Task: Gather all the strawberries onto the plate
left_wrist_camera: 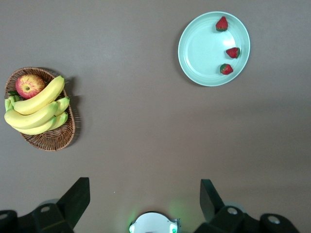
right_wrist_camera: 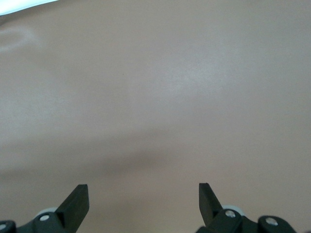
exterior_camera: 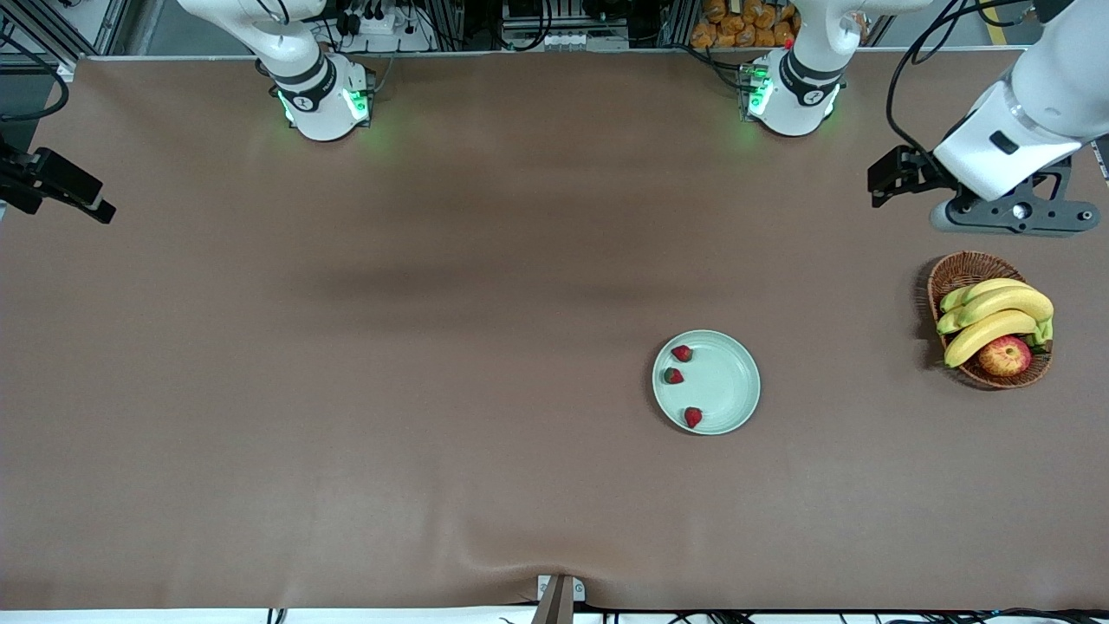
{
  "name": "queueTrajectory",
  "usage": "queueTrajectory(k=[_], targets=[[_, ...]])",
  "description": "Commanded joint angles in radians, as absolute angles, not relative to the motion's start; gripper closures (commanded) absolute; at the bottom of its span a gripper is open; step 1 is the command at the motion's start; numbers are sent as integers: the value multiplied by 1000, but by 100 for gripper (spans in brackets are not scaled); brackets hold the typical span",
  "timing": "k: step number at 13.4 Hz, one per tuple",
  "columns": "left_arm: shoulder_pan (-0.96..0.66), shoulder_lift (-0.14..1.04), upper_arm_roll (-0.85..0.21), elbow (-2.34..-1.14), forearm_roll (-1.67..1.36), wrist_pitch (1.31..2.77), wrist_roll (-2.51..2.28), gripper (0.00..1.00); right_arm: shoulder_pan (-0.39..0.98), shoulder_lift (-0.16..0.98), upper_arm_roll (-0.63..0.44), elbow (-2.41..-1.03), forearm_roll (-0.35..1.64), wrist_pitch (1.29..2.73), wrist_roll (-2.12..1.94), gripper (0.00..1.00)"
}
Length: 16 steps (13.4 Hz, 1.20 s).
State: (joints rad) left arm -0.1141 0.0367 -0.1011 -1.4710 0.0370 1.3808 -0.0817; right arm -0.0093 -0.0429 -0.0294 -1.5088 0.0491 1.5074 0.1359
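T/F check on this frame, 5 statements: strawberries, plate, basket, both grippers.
1. All three strawberries lie in the plate. True.
2. The left gripper is shut on a strawberry. False: it is open and empty, up over the table near the wicker basket.
3. The basket holds bananas and an apple. True.
4. The plate touches the basket. False: bare table lies between them.
5. The right gripper hovers over the plate. False: it is open over bare table at the right arm's end.

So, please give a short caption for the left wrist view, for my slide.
Three strawberries lie in the plate; the open left gripper hangs above bare table, fruit basket aside.
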Motion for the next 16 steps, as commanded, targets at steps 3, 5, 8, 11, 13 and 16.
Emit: queueTrajectory(k=[3, 5, 8, 11, 13, 16], targets=[[-124, 0, -77, -1494, 15, 1371, -54, 0, 2, -34, -35, -1482, 34, 1489, 135, 0], [-115, 0, -78, -1491, 11, 1373, -55, 0, 3, -34, -35, -1483, 34, 1488, 135, 0], [-110, -3, -80, -1489, -35, 1382, -69, 0, 0, -37, -35, -1483, 34, 1473, 129, 0], [-120, -3, -77, -1489, -35, 1382, -72, 0, 0, -37, -35, -1483, 34, 1471, 130, 0], [-123, -3, -77, -1491, -29, 1382, -74, 0, 2, -38, -35, -1485, 34, 1470, 136, 0], [-111, -2, -83, -1489, -31, 1382, -75, 0, 2, -38, -35, -1485, 34, 1470, 138, 0]])
